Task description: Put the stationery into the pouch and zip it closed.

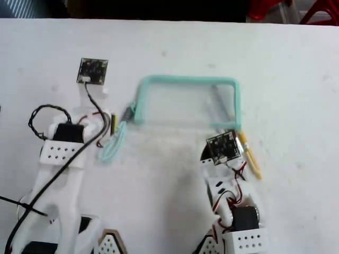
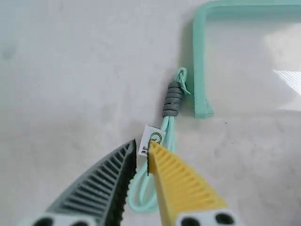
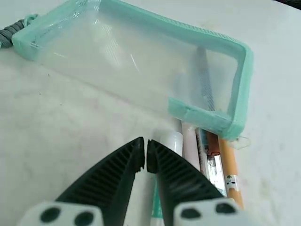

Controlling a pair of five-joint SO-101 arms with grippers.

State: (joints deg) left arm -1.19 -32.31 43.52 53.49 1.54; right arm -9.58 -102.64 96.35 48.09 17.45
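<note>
The clear pouch with a mint green border (image 1: 188,80) lies flat in the middle of the table. Its mint cord loop (image 2: 170,127), with a grey wrap and a white tag, trails off one corner. My left gripper (image 2: 142,149), one finger grey and one yellow, is almost shut just over that cord at the tag. Several pens and a yellow pencil (image 3: 230,176) lie side by side, their far ends inside the pouch's (image 3: 164,21) open corner and their near ends sticking out. My right gripper (image 3: 145,149) is shut with nothing in it, its black tips just beside a white pen (image 3: 172,140).
The white table (image 1: 286,63) has bare room behind the pouch and on both sides. Cables (image 1: 45,114) hang around the left arm. The table's back edge runs along the top of the high view.
</note>
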